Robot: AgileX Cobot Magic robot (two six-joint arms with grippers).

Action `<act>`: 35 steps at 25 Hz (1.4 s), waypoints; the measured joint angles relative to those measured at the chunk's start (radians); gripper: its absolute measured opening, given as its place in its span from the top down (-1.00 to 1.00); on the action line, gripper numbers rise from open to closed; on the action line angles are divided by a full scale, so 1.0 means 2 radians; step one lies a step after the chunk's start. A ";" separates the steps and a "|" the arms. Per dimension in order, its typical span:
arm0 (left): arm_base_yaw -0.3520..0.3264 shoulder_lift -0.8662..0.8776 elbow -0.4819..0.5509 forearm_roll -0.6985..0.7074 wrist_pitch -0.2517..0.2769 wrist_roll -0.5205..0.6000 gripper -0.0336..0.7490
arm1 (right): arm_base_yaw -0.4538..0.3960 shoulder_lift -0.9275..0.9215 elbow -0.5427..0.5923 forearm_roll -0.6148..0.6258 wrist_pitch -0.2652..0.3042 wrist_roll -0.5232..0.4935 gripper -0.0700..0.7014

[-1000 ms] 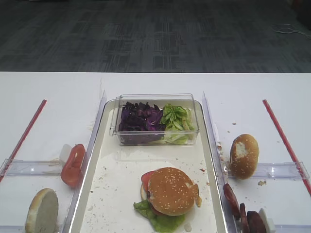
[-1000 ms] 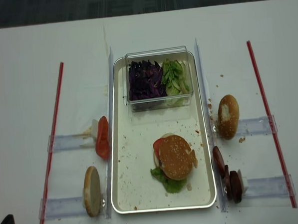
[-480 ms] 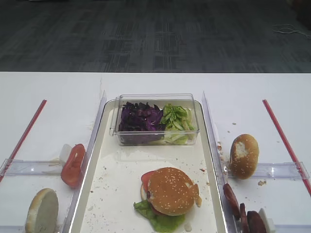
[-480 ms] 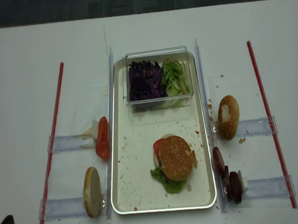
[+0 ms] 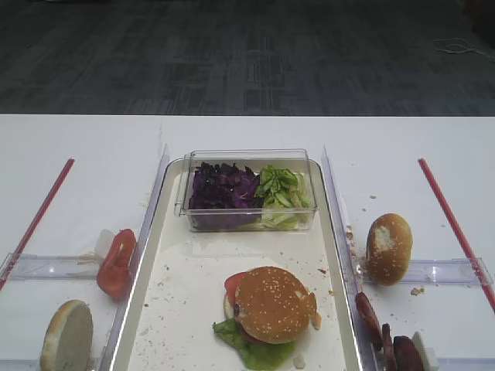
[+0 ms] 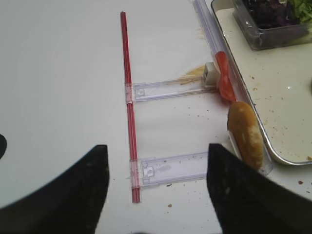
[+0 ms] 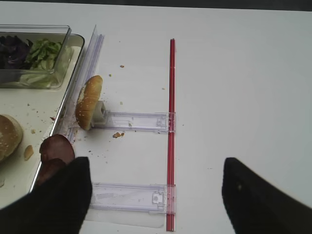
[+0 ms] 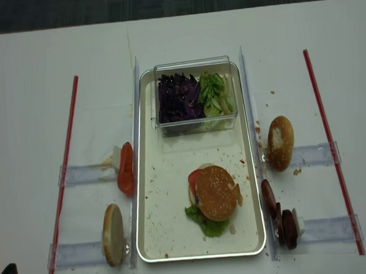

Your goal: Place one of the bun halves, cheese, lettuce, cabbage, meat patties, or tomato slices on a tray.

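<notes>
The off-white tray (image 8: 138,176) lies in the middle of the table. On its near part sits a stack topped by the sesame bun half (image 5: 272,303), with lettuce (image 5: 259,352) and a red slice showing under it. I cannot make out any cheese. Cabbage (image 5: 224,189) and more lettuce (image 5: 280,193) fill a box at the tray's far end. Tomato slices (image 5: 116,263) stand left of the tray, meat patties (image 5: 387,340) right of it. My right gripper (image 7: 156,195) is open over bare table beside the patties (image 7: 56,148). My left gripper (image 6: 156,185) is open and empty.
A brown bun with a whitish patch (image 5: 388,247) stands on edge right of the tray, a pale bun half (image 5: 67,334) at the near left. The clear box (image 5: 246,224), clear plastic rails (image 7: 131,195) and red strips (image 5: 452,220) lie around.
The dark tip of my right gripper has left the right edge of the overhead view. The food and the tray have not moved.
</notes>
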 joint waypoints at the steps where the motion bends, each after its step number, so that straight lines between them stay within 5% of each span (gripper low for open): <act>1: 0.000 0.000 0.000 0.000 0.000 0.000 -0.20 | 0.000 0.000 0.000 0.000 0.001 0.000 -0.69; 35: 0.000 0.000 0.000 0.000 0.000 0.000 -0.20 | 0.000 0.000 0.000 0.000 0.001 0.000 -0.69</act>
